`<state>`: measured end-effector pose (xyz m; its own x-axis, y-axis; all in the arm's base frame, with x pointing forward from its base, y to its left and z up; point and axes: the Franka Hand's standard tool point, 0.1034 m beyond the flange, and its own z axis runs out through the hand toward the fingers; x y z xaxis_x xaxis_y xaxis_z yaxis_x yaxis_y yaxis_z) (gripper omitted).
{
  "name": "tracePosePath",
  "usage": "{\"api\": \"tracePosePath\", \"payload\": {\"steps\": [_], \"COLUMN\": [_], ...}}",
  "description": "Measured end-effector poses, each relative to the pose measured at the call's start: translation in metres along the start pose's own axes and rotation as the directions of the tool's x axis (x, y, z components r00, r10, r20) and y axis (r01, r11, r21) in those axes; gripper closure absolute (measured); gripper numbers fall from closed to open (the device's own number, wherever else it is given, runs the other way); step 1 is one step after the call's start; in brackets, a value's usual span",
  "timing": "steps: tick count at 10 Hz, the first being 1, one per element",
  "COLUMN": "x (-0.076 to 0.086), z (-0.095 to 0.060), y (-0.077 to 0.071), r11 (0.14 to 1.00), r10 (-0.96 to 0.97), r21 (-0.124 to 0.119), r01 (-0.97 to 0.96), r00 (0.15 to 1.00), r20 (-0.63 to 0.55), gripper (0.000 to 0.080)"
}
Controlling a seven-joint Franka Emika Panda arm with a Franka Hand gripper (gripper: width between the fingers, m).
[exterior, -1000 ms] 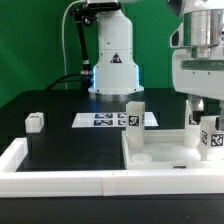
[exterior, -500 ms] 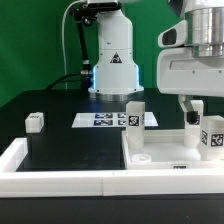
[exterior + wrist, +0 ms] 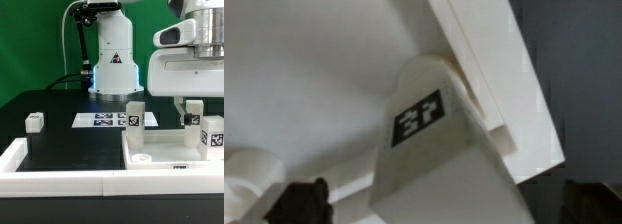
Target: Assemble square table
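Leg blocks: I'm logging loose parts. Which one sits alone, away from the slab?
The small leg block at the exterior view's left, lying on the black surface; the others stand on the square slab.

The white square slab [image 3: 165, 148] lies flat. Three tagged leg blocks [image 3: 134, 115] stand upright on it. A fourth leg block [image 3: 36, 121] lies well apart from the slab.

Lighting was bright and even, with soft, faint shadows. The white slab [image 3: 165, 150] looked nearly overexposed in the exterior view. The wrist view was blurred throughout, its tag [image 3: 416, 117] smeared.
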<state>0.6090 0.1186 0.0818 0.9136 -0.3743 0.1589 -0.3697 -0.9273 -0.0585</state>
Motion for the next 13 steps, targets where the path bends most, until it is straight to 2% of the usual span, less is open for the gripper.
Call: {"api": "tracePosePath", "payload": {"steps": [2, 5, 6, 7, 8, 9, 11, 13], "x": [-0.001, 0.002, 0.002, 0.002, 0.002, 0.003, 0.003, 0.007], "z": [0.0, -0.001, -0.001, -0.001, -0.001, -0.001, -0.001, -0.001], "y": [-0.002, -0.001, -0.001, -0.001, -0.001, 0.001, 0.001, 0.009], "r11": [0.998, 0.979, 0.981, 0.981, 0.982, 0.986, 0.988, 0.999], "r10": [-0.07, -0.202, -0.192, -0.192, -0.187, -0.166, -0.155, 0.024], "r21": [-0.002, -0.018, -0.018, -0.018, -0.018, -0.02, -0.02, -0.027], "r01": [0.07, 0.202, 0.192, 0.192, 0.186, 0.166, 0.155, -0.025], "r00": [0.998, 0.979, 0.981, 0.981, 0.982, 0.986, 0.988, 0.999], "r20": [-0.002, -0.013, -0.013, -0.013, -0.013, -0.014, -0.014, -0.02], "gripper": [0.0151, 0.0151, 0.0258, 0.0434, 0.0434, 0.0509, 0.0509, 0.0509]}}
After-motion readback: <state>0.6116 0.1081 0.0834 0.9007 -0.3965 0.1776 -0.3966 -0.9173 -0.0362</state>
